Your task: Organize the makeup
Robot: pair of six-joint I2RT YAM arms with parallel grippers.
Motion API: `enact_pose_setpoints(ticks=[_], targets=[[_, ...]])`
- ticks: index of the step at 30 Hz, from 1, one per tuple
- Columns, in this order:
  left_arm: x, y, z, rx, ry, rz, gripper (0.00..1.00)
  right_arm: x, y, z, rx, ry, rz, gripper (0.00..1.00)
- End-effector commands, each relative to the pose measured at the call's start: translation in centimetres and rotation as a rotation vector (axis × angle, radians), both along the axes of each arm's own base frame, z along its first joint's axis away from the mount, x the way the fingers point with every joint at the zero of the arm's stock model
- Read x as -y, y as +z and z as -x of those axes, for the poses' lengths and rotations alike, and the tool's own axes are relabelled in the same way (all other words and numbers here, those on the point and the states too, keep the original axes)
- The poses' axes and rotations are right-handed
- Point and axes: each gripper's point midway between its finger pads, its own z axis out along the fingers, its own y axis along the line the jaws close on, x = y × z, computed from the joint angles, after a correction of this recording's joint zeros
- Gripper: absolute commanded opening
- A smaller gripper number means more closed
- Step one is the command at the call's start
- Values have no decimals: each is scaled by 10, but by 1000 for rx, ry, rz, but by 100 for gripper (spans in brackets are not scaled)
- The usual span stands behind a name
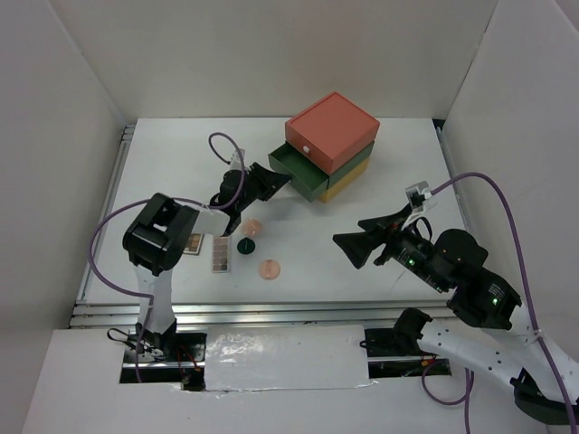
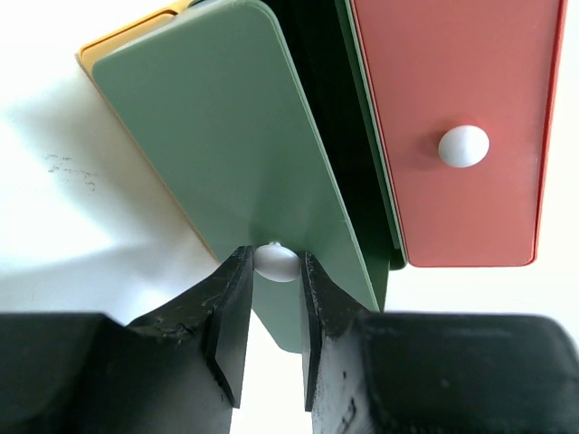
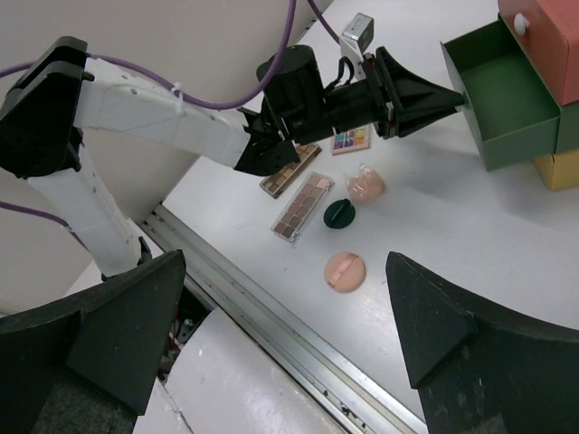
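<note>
I have the left gripper [image 2: 274,271] clamped on the white knob [image 2: 275,260] of the green drawer [image 1: 298,172], which stands pulled out of the stacked drawer box [image 1: 332,129] at the back of the table [image 1: 407,181]. The makeup lies loose on the table, nearer the arms' bases than that gripper and just beside the left forearm: two brown palettes [image 3: 303,205], a small multicolour palette [image 3: 350,140], a dark-green compact [image 3: 340,213] and a pink compact [image 3: 345,271]. The right gripper [image 1: 355,240] hovers with jaws spread wide, holding nothing, to the right of the makeup.
</note>
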Motion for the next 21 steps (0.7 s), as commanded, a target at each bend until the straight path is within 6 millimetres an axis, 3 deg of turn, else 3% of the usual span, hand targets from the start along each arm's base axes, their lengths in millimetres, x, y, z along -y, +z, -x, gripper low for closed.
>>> enact_pose_setpoints(ticks=[1, 2, 7, 10, 11, 13, 14, 15, 16, 17, 18, 19, 20, 21], targets=[[-12, 16, -4, 62, 36, -1, 33, -4, 5, -3, 21, 4, -7, 100], [-15, 20, -3, 66, 48, -1, 34, -5, 4, -5, 17, 2, 0, 100], [-29, 24, 8, 72, 82, -17, 63, -11, -7, -10, -6, 6, 29, 100], [-42, 31, 16, 74, 110, -38, 94, -20, -26, -19, -53, -4, 79, 100], [-47, 38, 19, 77, 118, -49, 99, -24, -34, -24, -77, -7, 100, 100], [-56, 41, 23, 69, 135, -71, 99, -32, -47, -27, -102, 1, 120, 100], [-60, 58, 25, 102, 141, -83, 99, -36, -56, -32, -125, -2, 140, 100], [-67, 49, 28, 50, 159, -129, 99, -39, -62, -35, -138, -9, 148, 100], [-69, 53, 30, 52, 153, -179, 99, -43, -67, -37, -157, -10, 157, 100], [-78, 69, 34, 58, 189, -208, 99, -48, -81, -44, -189, -20, 189, 100], [-89, 47, 46, -56, 200, -295, 99, -53, -87, -46, -209, -24, 191, 100], [-105, 70, 47, -36, 274, -338, 100, -61, -104, -52, -246, -22, 232, 100], [-117, 71, 54, -76, 310, -380, 99, -67, -112, -58, -259, -28, 242, 99], [-135, 52, 75, -193, 332, -473, 99, -72, -120, -62, -284, -37, 259, 98]])
